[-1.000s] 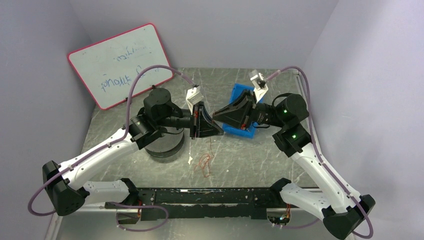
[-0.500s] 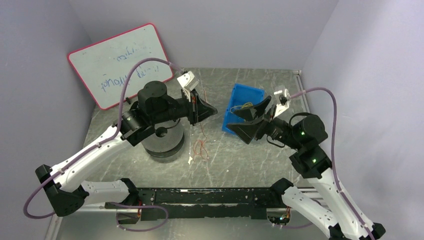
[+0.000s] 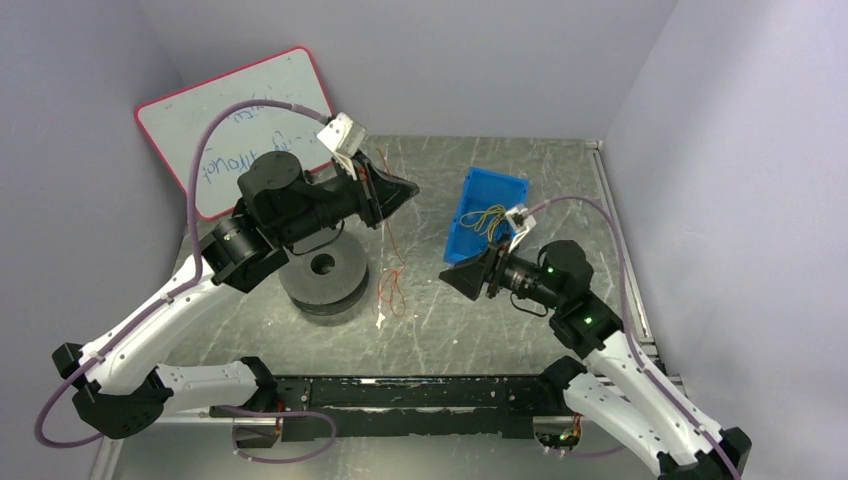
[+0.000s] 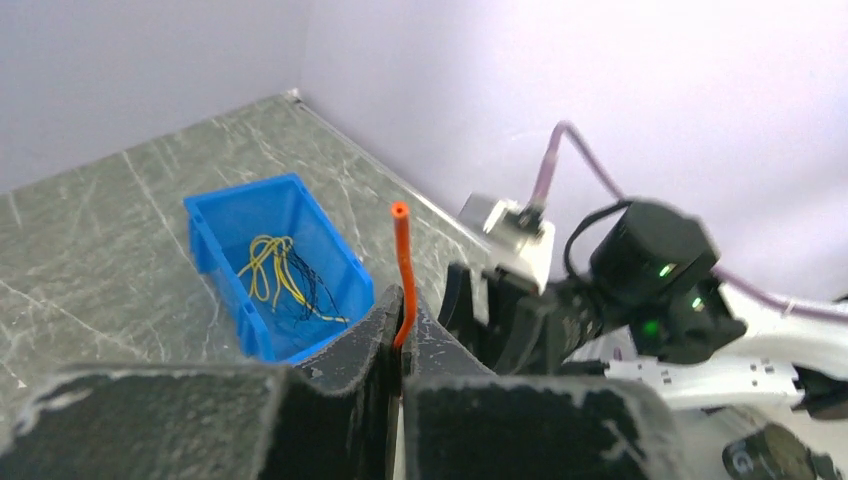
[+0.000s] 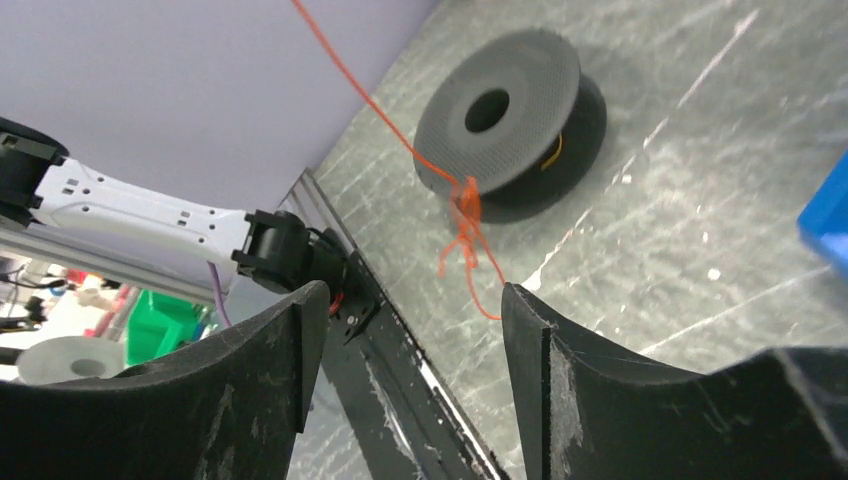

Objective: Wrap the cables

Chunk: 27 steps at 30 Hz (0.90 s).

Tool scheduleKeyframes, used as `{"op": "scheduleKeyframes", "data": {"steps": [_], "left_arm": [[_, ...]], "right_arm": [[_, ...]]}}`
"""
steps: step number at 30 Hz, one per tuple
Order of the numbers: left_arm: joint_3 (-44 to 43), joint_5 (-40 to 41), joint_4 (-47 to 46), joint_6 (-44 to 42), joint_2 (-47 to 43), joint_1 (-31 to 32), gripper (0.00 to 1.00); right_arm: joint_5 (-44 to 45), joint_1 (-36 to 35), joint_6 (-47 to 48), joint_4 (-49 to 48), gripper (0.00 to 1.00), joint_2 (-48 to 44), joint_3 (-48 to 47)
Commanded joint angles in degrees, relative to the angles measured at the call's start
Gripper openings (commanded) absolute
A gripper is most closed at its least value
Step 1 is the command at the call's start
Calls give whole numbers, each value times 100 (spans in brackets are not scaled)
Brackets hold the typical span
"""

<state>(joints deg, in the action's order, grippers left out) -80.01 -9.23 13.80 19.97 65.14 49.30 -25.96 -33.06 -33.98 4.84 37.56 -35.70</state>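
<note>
An orange-red cable (image 3: 390, 262) hangs from my left gripper (image 3: 408, 188), which is raised over the table's middle and shut on it. Its short free end (image 4: 401, 250) sticks up between the pinched fingers. Lower down, the cable ends in a tangled loop (image 5: 466, 215) beside the dark grey spool (image 3: 322, 281). A yellow strand (image 5: 553, 152) shows between the spool's two discs (image 5: 500, 100). More yellow cables (image 3: 487, 218) lie in the blue bin (image 3: 462, 240). My right gripper (image 3: 455, 280) hovers well above the table, to the right of the loop, open and holding nothing (image 5: 415, 295).
A whiteboard with a red frame (image 3: 240, 125) leans at the back left. A black rail (image 3: 400, 398) runs along the near edge between the arm bases. Walls close in on the left, back and right.
My left gripper has risen and swung back-left, lifting the orange cable. My right gripper has opened and pulled away from the left one, down towards the front.
</note>
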Motion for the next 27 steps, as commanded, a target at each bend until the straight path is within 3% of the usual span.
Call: {"op": "scheduleKeyframes", "data": {"steps": [1,11,27], "left_arm": [[-325,728,28,347,-18,29,7],[-446,1632,53,593,37,29,7],[-295,2410,28,765,-179,28,7]], "right_arm": [[-224,-144,-696,-791,66,329,482],[1287,-1966,-1252,-1411,65,1311,663],[2146,-2422,-2045,-2660,63,3082,248]]}}
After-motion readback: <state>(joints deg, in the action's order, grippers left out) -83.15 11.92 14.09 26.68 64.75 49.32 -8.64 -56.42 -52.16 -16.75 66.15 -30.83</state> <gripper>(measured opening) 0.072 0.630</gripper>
